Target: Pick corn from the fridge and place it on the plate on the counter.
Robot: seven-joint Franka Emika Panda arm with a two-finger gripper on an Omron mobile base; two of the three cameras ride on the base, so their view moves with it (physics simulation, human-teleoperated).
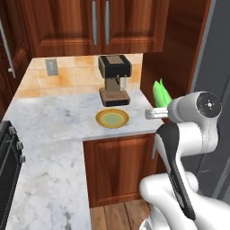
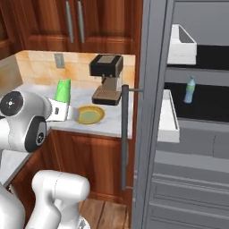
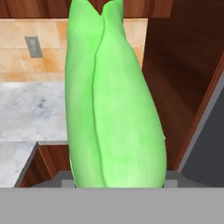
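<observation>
The bright green corn [image 1: 161, 93] stands upright in my gripper [image 1: 160, 105], which is shut on its lower end. It hangs beside the counter's right end, between the counter [image 1: 45, 119] and the fridge [image 2: 197, 147]. In the hand view the corn [image 3: 111, 100] covers the middle and hides the fingertips. The plate [image 1: 112, 118], yellow-rimmed with a pale green centre, lies on the counter in front of the coffee machine, left of and below the corn. From the right base view the corn [image 2: 63, 91] sits just left of the plate [image 2: 90, 114]. The fridge door stands open.
A brown coffee machine [image 1: 115, 80] stands behind the plate against the tiled wall. A blue-green bottle [image 2: 190, 89] stands on a fridge shelf. The fridge door's bar handle [image 2: 125, 134] hangs near the counter's right edge. A stove [image 1: 8, 157] is at far left.
</observation>
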